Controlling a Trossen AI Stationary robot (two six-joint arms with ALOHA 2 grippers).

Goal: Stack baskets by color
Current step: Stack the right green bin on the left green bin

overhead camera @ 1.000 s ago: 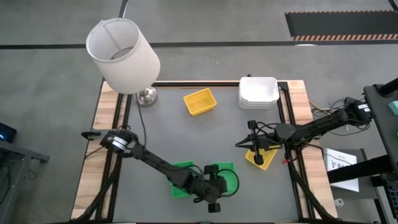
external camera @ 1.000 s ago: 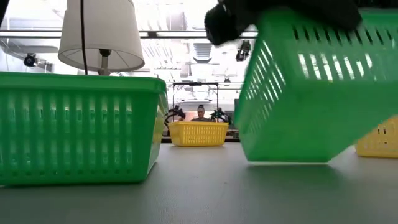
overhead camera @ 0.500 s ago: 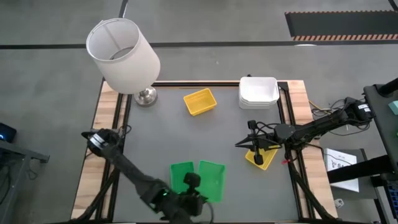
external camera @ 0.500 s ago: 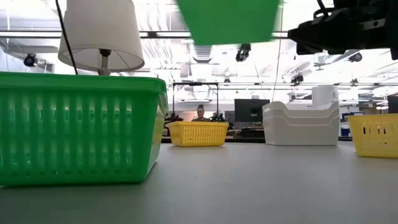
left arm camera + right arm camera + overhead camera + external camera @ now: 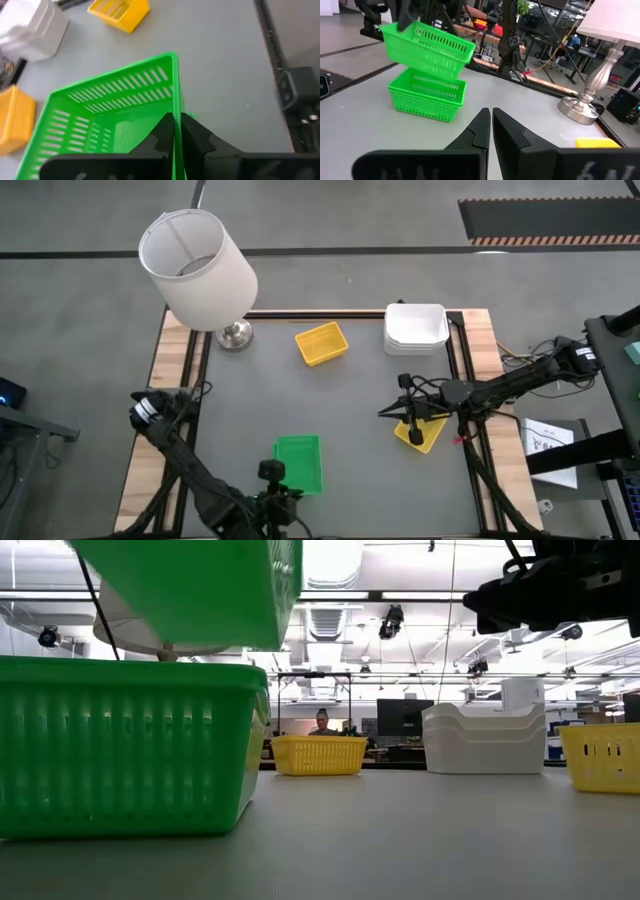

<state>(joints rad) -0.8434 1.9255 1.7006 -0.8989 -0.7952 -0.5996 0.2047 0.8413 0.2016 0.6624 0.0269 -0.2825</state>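
Robotics lab or open workshop hall: exposed ceiling ducts (image 5: 335, 620) and strip lights, concrete floor (image 5: 400, 220) with hazard-striped mat (image 5: 545, 220), monitors (image 5: 403, 718) on far benches, a person (image 5: 322, 722) seated there, cables and metal stands (image 5: 507, 35) around the table (image 5: 380, 395)

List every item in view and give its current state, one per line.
Left gripper: shut on the raised green basket's wall.
Raised green basket: held in the air, tilted, over the other green one.
Green basket on the table: upright, empty.
White baskets: stacked at the table's far edge.
Yellow basket: alone, upright.
Second yellow basket: under the right gripper.
Right gripper: shut, empty.
Lamp: upright.
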